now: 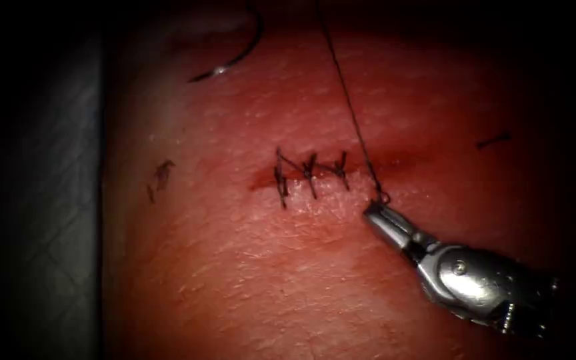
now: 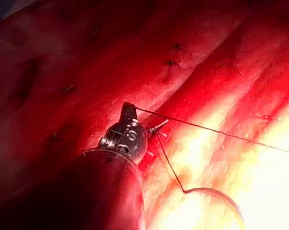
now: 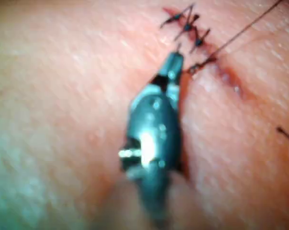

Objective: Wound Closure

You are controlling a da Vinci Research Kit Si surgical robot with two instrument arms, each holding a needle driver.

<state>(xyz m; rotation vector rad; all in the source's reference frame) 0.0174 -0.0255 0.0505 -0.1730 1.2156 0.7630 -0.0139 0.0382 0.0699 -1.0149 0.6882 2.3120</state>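
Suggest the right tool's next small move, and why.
Probably grasp the thread near its exit: the right tool looks shut, holding nothing, beside where the taut thread leaves the tissue past the stitches; the needle lies free on the tissue.

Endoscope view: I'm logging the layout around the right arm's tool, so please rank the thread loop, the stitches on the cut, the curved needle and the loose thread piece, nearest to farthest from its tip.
From the right arm's tool:
1. Thread loop, just at its tip.
2. Stitches, left of it, across the cut.
3. Loose thread piece, up and right.
4. Curved needle, far upper left, lying on the tissue.
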